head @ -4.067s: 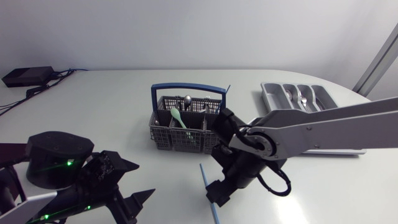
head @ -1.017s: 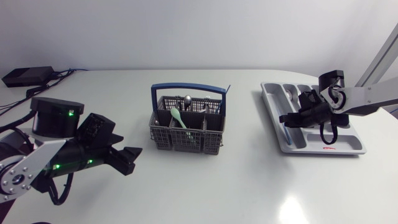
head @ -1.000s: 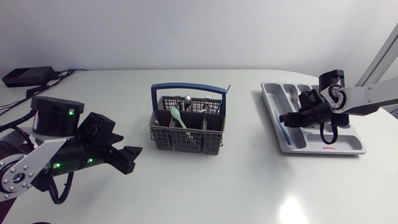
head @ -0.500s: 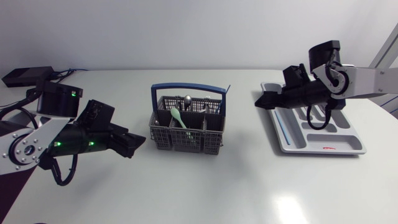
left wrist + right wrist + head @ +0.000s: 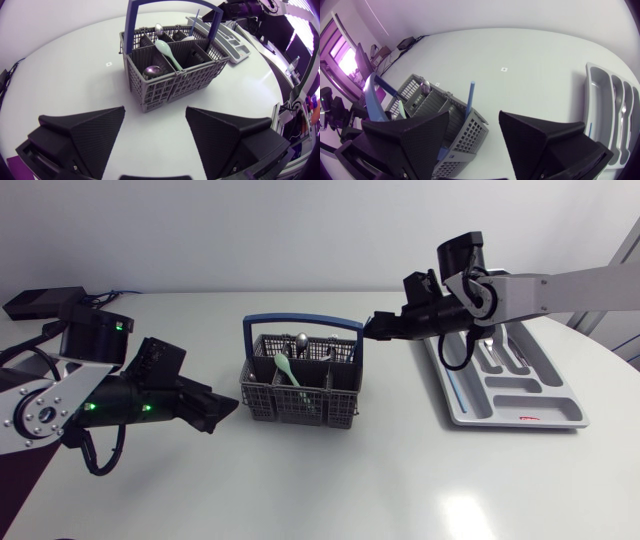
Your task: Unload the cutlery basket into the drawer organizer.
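The grey plastic mesh cutlery basket [image 5: 300, 405] with its hooped blue handle stands at the middle of the table. Inside it, a smooth mint-green plastic spoon [image 5: 287, 369] leans bowl-up with its handle down in a near compartment. A shiny metal spoon [image 5: 301, 340] stands bowl-up in a far one. At the basket's far right corner a thin blue plastic rod [image 5: 469, 100] stands nearly upright.

Our left gripper [image 5: 155, 108], matte black with ribbed wedge fingers, sits just left of the basket and points at it. Its jaws are spread wide with nothing between them. Our right gripper [image 5: 474, 114] hangs above the basket's far right corner, near the upright rod. Its jaws are also wide apart and hold nothing.

The pale grey moulded drawer organizer [image 5: 545, 395] lies to the right, well apart from the basket. A second thin blue rod [image 5: 452, 388] lies flat in its leftmost slot, long axis running near to far. Metal cutlery rests in the far slots.
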### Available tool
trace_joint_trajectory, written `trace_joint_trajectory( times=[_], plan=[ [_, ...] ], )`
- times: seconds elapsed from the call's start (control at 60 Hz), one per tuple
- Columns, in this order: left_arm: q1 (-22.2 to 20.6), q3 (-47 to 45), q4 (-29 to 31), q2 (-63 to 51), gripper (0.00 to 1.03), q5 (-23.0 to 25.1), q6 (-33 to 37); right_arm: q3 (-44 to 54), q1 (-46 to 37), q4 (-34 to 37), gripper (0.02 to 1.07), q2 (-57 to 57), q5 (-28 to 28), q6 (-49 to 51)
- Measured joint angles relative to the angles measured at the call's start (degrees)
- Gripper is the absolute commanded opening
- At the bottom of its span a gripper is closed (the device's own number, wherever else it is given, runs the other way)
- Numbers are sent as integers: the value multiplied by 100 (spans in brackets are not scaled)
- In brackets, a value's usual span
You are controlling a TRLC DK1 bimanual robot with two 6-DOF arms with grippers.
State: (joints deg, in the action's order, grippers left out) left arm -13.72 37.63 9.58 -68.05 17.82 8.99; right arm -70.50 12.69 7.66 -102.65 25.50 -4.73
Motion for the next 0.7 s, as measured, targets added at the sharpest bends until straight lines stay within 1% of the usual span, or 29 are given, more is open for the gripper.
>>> trace_joint_trajectory(
  times=[0.033, 0.1, 0.133, 0.15, 0.233, 0.3, 0.35, 0.417, 0.7],
  plan=[
    [20, 0, 0, 0, 86, 37, 0, -50, 28, -17, 72, -63, -11, -2],
    [59, 0, 0, 0, 86, 44, 0, -177, 85, -28, 60, -203, -20, -13],
    [76, 0, 0, -2, 86, 61, 0, -238, 120, -55, 57, -278, -22, -22],
    [87, 0, 0, -7, 86, 81, 0, -258, 131, -66, 52, -302, -24, -22],
    [92, 0, 7, -37, 86, 127, 2, -334, 205, -170, 44, -446, -103, -44],
    [92, 0, 22, -48, 86, 142, 2, -389, 249, -192, 43, -518, -131, -81],
    [92, 0, 35, -57, 86, 144, 2, -437, 267, -238, 36, -573, -155, -111],
    [92, 0, 42, -59, 86, 146, 2, -461, 284, -323, 29, -616, -210, -131],
    [92, 0, 42, -59, 86, 149, 2, -472, 313, -496, 29, -667, -321, -153]
  ],
)
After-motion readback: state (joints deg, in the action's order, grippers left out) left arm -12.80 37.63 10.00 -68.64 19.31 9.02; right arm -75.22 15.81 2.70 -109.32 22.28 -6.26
